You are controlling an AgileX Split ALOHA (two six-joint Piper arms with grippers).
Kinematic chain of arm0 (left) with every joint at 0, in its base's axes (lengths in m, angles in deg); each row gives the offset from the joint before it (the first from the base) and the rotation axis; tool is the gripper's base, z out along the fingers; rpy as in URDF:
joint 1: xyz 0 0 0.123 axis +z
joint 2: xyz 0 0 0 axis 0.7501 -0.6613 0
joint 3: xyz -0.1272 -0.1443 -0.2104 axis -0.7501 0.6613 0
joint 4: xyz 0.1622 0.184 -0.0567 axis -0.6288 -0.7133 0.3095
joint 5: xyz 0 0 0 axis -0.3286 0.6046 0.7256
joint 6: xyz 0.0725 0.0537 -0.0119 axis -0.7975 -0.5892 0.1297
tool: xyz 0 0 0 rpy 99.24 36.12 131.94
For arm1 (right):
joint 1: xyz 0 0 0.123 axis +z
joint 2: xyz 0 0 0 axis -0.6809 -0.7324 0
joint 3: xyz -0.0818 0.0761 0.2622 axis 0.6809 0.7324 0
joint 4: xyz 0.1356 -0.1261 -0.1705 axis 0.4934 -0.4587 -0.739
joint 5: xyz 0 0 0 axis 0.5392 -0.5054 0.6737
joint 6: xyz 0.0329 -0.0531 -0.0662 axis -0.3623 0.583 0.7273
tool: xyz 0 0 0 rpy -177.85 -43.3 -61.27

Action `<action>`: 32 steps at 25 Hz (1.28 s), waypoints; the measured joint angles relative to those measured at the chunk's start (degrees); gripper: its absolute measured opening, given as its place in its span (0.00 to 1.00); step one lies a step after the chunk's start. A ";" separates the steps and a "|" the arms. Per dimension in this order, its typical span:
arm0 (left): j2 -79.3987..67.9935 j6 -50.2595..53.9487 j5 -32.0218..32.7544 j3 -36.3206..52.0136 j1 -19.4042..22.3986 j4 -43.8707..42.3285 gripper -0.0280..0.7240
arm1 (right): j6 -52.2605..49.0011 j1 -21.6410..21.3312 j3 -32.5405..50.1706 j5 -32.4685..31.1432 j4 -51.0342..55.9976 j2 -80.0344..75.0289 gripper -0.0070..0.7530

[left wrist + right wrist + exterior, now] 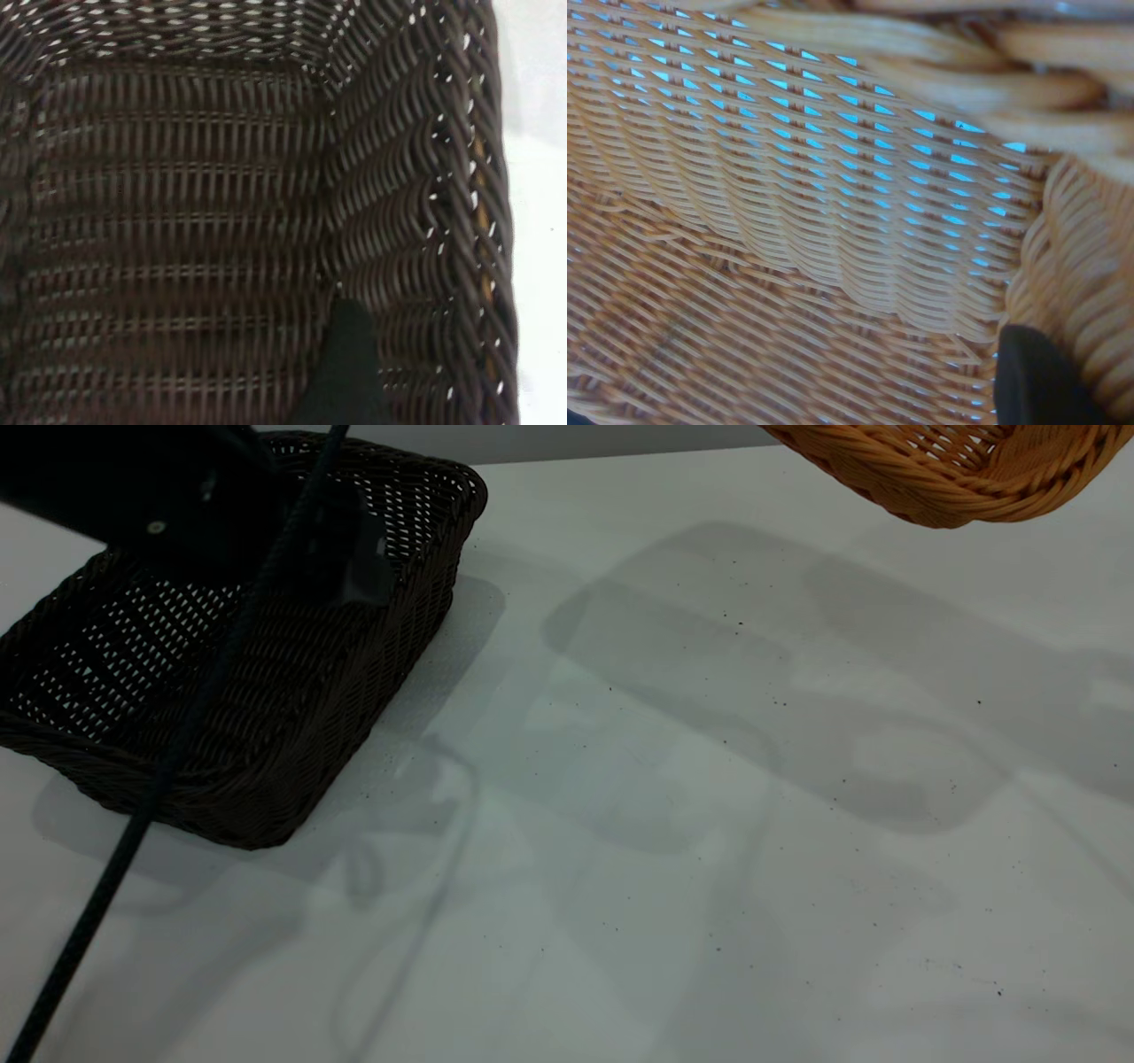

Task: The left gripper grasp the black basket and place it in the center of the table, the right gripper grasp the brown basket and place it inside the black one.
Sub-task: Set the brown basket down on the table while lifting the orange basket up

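Black basket (266,717) — dark woven wicker tray, braided rim, open-weave sloping sides; resting on the worktop (673,850) at the exterior view's left, its nearer end apparently raised slightly, shadow cast beneath.
Left gripper (354,558) — bulky black arm end, blurred, over the basket's far end, at the side wall facing the worktop's middle; black cable (115,859) trailing down across the basket toward the near edge. One dark finger (347,372) inside the basket against that wall; second finger hidden, so spread or pinching cannot be told.
Brown basket (966,469) — orange-tan wicker tray, lifted clear of the worktop at the exterior view's upper right, tilted, only partly in frame.
Right gripper — one dark finger (1036,381) inside the brown basket near a corner wall; grip state cannot be told.
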 joint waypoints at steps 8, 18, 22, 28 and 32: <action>-5.40 -0.26 0.31 -0.98 0.00 -0.17 0.74 | 0.17 0.00 0.00 -0.31 0.00 0.00 0.15; -9.62 -0.31 -1.38 -1.43 0.00 -0.23 0.57 | 0.43 0.00 0.00 -0.27 0.72 0.00 0.15; -10.05 -0.41 0.47 -1.43 0.00 -0.35 0.32 | 0.94 0.00 0.00 -0.15 0.90 0.00 0.15; -10.05 -4.24 3.06 -1.43 0.05 -0.40 0.20 | 1.90 0.00 -0.87 -1.09 0.21 0.00 0.15; -9.96 -10.83 8.28 -1.43 -0.38 -0.39 0.20 | 1.95 0.00 -4.71 -4.79 -0.87 -0.08 0.15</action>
